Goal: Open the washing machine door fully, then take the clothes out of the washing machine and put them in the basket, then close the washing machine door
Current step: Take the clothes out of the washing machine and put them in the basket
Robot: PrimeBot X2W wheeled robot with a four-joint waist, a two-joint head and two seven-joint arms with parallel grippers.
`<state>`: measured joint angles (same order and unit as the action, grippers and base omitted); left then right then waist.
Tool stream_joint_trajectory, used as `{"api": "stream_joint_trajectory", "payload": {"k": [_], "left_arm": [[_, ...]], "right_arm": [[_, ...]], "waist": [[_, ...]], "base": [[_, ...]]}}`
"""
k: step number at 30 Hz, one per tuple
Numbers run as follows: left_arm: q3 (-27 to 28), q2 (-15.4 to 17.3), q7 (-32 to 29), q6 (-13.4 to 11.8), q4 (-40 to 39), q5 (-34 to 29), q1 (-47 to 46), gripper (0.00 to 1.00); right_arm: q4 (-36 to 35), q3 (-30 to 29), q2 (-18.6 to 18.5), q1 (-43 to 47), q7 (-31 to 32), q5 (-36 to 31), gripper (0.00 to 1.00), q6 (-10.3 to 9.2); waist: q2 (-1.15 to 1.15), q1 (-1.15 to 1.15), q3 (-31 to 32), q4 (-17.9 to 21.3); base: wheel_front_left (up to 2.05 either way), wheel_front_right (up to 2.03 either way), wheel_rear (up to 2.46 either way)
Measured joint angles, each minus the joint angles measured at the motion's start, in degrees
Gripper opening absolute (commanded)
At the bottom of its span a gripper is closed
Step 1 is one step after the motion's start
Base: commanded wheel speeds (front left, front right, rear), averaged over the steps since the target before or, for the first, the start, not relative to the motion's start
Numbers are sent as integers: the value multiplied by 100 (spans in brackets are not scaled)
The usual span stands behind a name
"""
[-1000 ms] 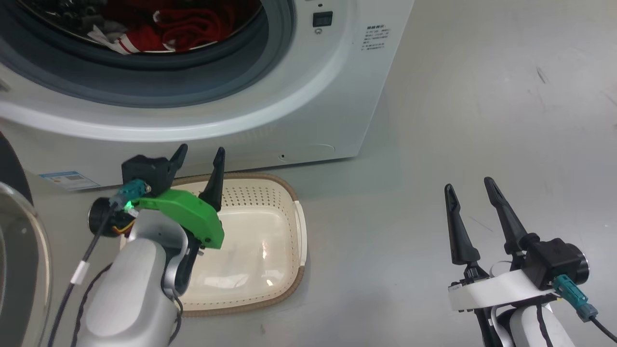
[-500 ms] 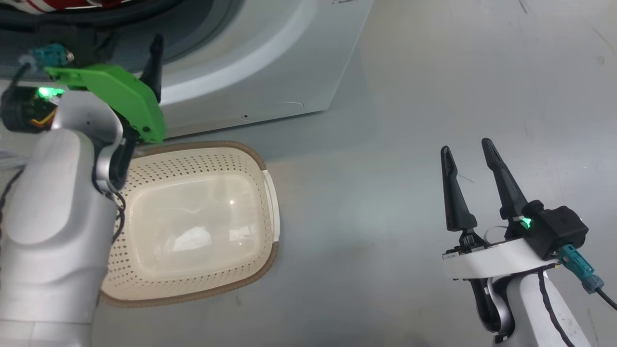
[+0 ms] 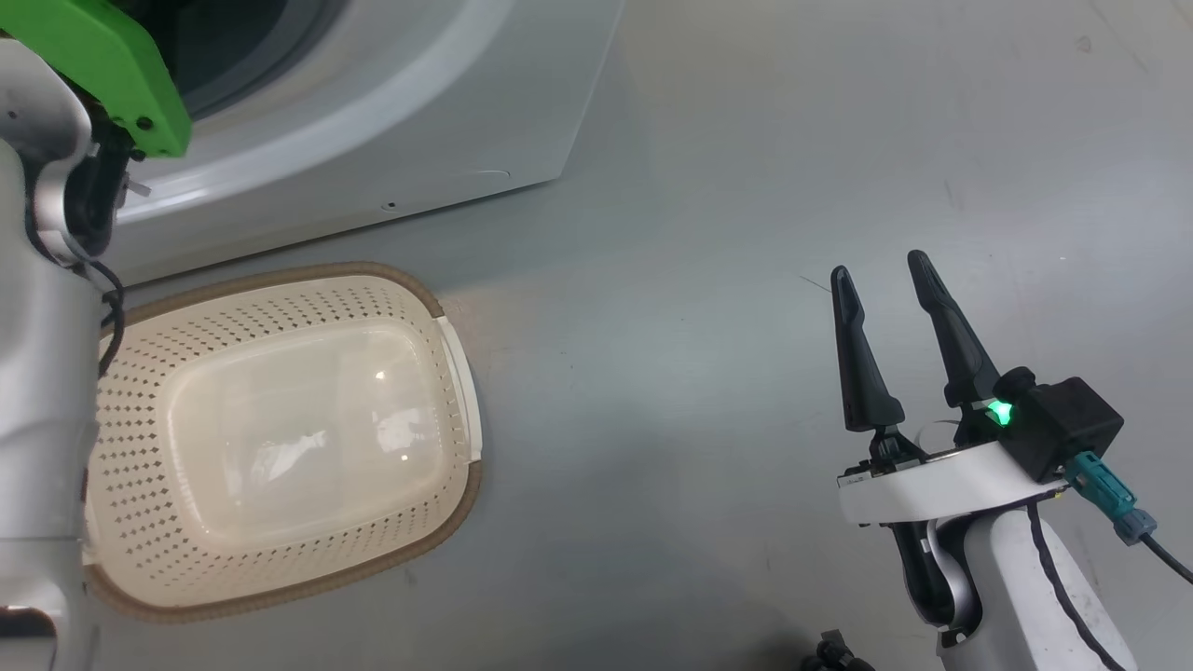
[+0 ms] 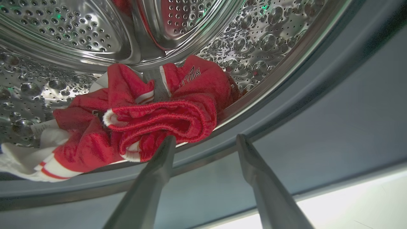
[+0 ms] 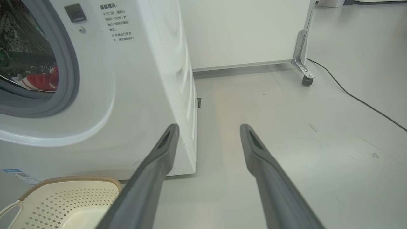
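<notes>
Grey drum seal (image 4: 343,108) around the clothes (image 4: 152,121)

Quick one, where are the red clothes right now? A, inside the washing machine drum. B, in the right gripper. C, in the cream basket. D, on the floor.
A: the left wrist view shows the red clothes lying in the steel drum just beyond the open left gripper, while the basket has a bare bottom.

Washing machine (image 3: 373,121) cropped at head view's top edge; basket (image 3: 410,280) left side hidden behind forearm (image 3: 37,419); clothes (image 4: 152,117) cut by left wrist view's edge; panel lettering (image 5: 116,22) illegible.
</notes>
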<state>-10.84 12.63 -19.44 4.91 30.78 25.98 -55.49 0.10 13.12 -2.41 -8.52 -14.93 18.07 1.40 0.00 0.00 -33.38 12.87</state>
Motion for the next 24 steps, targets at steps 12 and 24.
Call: {"api": "stream_joint_trajectory", "payload": {"k": [12, 24], "left_arm": [[425, 335, -224, 1, 225, 175, -821, 100], [522, 554, -547, -40, 648, 271, -1207, 100]], "right_arm": [[0, 144, 1, -192, 0, 105, 100, -3], [5, 236, 3, -395, 0, 319, 100, -11]], "waist": [[0, 0, -270, 341], [0, 0, -569, 643]], "base": [[0, 0, 0], [0, 0, 0]]}}
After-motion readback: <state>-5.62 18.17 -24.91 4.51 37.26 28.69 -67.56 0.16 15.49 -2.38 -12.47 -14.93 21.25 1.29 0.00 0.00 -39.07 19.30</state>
